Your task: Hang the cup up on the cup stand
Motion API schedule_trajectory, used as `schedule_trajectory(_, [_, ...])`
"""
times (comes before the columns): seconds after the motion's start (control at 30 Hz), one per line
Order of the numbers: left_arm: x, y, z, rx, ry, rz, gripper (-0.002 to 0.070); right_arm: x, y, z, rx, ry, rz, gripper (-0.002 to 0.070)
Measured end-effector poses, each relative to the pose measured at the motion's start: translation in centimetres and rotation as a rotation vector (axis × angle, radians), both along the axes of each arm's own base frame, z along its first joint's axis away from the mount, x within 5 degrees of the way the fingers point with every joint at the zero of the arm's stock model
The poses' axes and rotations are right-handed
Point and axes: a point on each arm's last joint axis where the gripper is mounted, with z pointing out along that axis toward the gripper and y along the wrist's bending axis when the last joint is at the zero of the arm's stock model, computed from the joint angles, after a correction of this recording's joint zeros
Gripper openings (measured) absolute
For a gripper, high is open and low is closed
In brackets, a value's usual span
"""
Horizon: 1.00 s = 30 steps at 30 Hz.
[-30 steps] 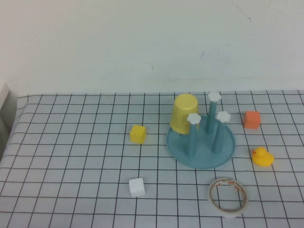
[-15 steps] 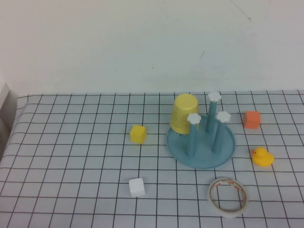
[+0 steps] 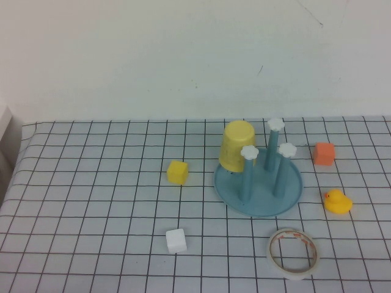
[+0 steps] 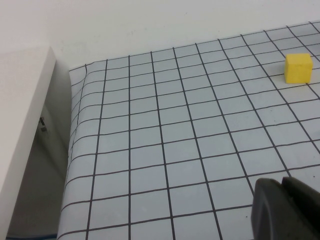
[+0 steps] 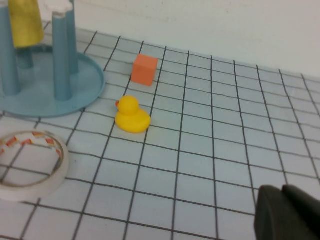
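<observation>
Nothing is changing between the earlier high views and this one. The cup (image 3: 236, 146) is showing no shift from its place upside down over the peg at about ten o'clock on the cup stand (image 3: 259, 190) (its rim low by the dish), and no object is moving.

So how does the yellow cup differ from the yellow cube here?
The yellow cup is a tall tapered tumbler; the yellow cube is a small block. The cup sits upside down over a peg of the blue cup stand; the cube lies on the checked cloth to the stand's left, apart from it. Both are plain yellow. The left gripper and right gripper are shut, away from both.
</observation>
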Motion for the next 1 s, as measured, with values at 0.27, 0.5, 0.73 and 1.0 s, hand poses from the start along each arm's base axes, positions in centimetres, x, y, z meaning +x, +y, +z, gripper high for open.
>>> schedule_trajectory(0.27, [0.00,0.00,0.00,0.000,0.000,0.000,-0.0001,0.00,-0.16,-0.01,0.066,0.000,-0.040,-0.0001])
schedule_trajectory(0.5, [0.00,0.00,0.00,0.000,0.000,0.000,-0.0001,0.00,-0.19,-0.01,0.060,0.000,-0.042,-0.0001])
schedule_trajectory(0.73, [0.00,0.00,0.00,0.000,0.000,0.000,-0.0001,0.00,-0.20,-0.01,0.060,0.000,-0.043,-0.0001])
schedule_trajectory(1.0, [0.00,0.00,0.00,0.002,0.000,-0.001,-0.0001,0.00,-0.21,-0.01,0.058,0.000,-0.043,-0.0001])
